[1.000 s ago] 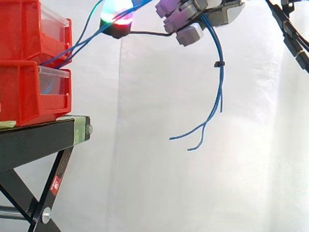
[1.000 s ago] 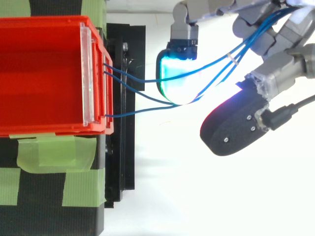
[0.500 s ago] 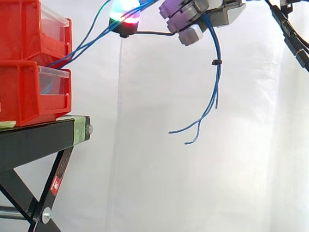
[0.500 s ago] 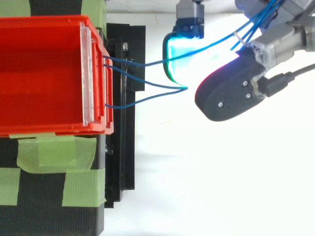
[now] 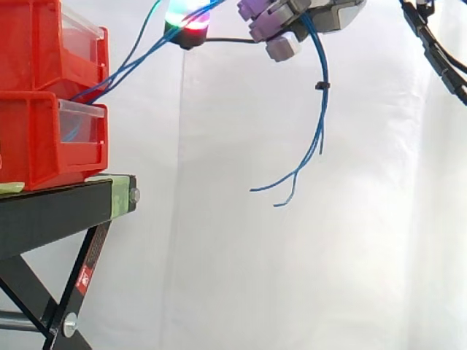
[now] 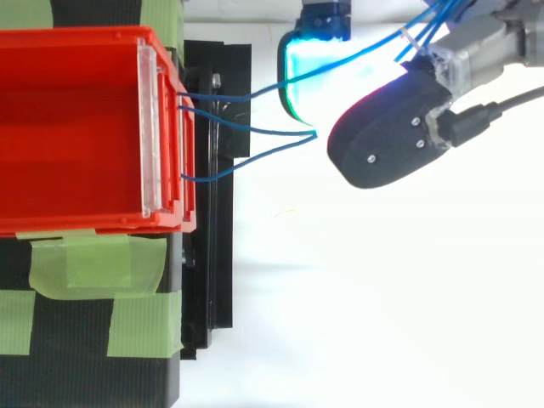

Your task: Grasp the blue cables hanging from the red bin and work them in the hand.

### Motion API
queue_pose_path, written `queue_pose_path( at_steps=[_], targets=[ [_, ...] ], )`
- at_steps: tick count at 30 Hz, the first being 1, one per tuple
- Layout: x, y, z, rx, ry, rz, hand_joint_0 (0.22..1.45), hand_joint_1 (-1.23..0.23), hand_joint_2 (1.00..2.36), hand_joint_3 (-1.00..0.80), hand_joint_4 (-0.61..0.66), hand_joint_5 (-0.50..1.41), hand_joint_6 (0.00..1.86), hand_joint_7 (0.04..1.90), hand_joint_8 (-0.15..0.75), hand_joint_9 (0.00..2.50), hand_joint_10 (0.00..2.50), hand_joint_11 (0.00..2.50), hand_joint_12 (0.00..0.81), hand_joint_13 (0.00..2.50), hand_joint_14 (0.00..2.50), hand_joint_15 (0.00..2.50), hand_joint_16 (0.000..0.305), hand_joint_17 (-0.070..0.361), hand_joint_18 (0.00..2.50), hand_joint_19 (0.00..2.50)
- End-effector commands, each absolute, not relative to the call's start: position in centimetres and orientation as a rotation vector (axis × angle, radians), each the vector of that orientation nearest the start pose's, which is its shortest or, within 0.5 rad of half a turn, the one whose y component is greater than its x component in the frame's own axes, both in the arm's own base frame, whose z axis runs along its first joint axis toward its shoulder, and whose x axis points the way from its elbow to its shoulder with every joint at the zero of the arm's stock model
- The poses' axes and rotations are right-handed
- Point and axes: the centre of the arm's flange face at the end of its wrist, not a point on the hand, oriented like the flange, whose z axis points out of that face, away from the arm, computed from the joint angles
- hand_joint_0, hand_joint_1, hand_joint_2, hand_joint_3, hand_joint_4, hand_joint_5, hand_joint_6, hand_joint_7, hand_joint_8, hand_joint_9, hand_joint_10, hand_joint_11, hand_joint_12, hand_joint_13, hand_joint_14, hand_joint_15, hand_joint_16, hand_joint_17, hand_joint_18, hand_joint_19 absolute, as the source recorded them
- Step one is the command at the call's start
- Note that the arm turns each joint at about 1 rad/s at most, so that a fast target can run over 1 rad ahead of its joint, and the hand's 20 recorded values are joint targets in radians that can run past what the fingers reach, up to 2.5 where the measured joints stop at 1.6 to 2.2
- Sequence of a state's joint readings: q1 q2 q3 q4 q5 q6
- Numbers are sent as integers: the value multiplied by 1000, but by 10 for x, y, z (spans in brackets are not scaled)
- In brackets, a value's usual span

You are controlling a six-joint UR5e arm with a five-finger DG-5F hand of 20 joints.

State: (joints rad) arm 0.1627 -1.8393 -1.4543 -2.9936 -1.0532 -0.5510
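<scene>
Before a white curtain (image 5: 292, 255), a black stand (image 5: 58, 204) carries stacked red bins (image 5: 29, 138), their fronts near its right edge. The hand (image 5: 292, 18), high beyond that edge, has its fingers curled round the blue cables (image 5: 319, 124), which stretch from the bins' fronts and dangle below it.

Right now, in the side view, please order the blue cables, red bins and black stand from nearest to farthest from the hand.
1. The blue cables: held in the hand, hanging below it.
2. The red bins: left of it, lower.
3. The black stand: lower left, under the bins.
</scene>
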Motion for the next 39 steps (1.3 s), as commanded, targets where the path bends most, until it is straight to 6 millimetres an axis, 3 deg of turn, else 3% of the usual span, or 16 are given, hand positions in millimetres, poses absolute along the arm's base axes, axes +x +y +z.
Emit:
queue_pose_path(
  at_steps=[1, 39],
  targets=[
    [610, -86, 414, 997, 1233, 509, 758, -676, 1000, -1000, 250, 760, 5, 1376, 510, 1913, 2500, 2500, 704, 2067, 2500, 2079, 209, 157, 2425, 764],
    [622, -98, 429, 798, 1198, 416, 708, -678, 1000, -1000, 295, 763, 4, 1393, 510, 1913, 2500, 2500, 704, 2067, 2500, 2079, 209, 157, 2425, 764]
  ],
)
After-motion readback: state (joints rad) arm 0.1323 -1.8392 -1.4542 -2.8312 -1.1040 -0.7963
